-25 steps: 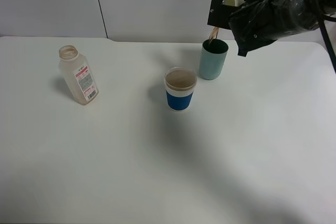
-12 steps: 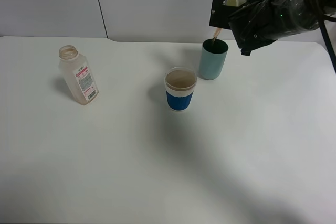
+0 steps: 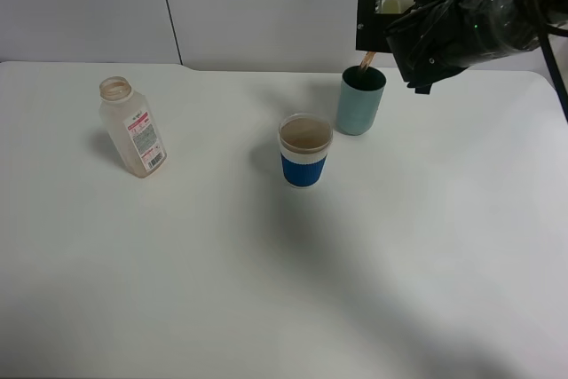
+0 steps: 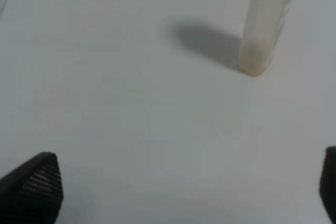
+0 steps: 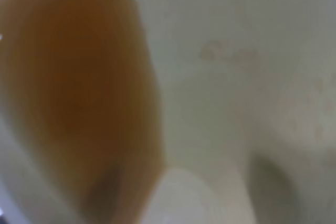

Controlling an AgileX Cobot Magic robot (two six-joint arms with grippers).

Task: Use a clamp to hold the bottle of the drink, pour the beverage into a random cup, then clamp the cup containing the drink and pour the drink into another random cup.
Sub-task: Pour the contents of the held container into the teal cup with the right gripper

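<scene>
My right gripper is shut on a pale cup and holds it tipped above the teal cup at the back right. A thin brown stream falls from it into the teal cup. The right wrist view is filled by the held cup's pale inner wall with brown drink running along it. A blue-banded paper cup stands mid-table. The uncapped plastic bottle stands at the left and also shows in the left wrist view. My left gripper is open, apart from the bottle.
The white table ends at a pale wall just behind the teal cup. The right arm's black wrapped body hangs over the back right corner. The left arm is outside the exterior view.
The right gripper has kept its height with the cup tipped slightly further; the brown stream keeps falling into the teal cup. Bottle and blue cup have not moved.
</scene>
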